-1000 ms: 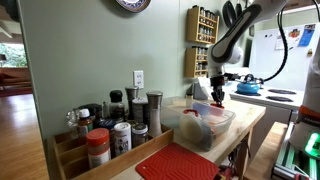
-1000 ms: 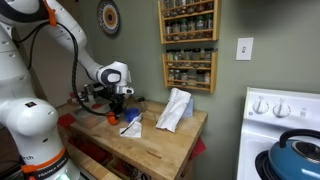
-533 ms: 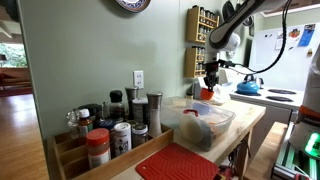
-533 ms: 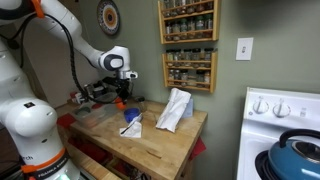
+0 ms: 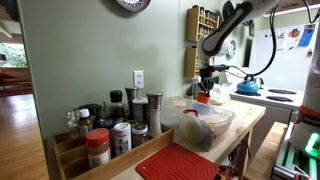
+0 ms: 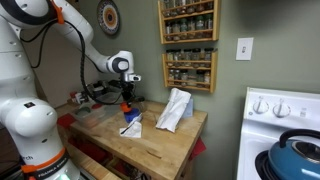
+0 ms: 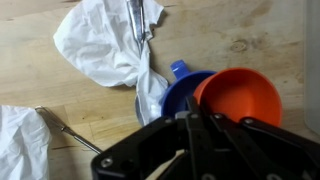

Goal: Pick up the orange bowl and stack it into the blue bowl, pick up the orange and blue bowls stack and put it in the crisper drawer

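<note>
— Where is the orange bowl (image 7: 243,92)?
— In the air, its rim clamped in the gripper (image 6: 127,99), just above the blue bowl (image 7: 178,92).
— And the blue bowl?
— On the wooden counter (image 6: 165,140), with a crumpled white cloth (image 7: 100,45) draped against it.
— The crisper drawer (image 5: 218,128)?
— On the same counter, between the spice jars (image 5: 120,125) and the gripper in an exterior view.
</note>
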`<state>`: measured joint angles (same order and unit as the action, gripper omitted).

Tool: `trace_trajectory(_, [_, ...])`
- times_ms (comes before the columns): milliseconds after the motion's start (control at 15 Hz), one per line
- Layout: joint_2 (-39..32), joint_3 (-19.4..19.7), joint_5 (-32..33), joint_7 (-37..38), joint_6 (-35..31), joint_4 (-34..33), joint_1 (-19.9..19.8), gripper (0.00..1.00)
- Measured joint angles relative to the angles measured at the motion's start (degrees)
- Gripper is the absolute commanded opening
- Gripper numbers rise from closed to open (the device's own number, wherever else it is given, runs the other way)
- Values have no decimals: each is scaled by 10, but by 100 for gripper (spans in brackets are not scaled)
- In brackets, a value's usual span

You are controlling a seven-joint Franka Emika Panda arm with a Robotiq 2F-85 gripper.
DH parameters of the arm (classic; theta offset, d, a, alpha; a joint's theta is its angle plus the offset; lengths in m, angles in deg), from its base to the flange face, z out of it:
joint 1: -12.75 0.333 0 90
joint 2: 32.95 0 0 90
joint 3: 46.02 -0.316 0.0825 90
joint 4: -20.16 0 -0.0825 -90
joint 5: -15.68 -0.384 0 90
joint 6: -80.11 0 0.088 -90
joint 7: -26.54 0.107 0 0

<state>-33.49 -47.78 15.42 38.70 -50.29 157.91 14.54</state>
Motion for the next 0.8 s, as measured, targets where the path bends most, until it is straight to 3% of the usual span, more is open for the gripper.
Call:
trace_trajectory(533, [-73,0,3,43,3,-32,3,1])
trace_trajectory(667, [-82,1,3,56,3,-37,3,17])
trace_trajectory(733, [-86,2,3,64,3,-39,3,36])
trace_trajectory(800, [-89,2,3,71,3,-41,3,43])
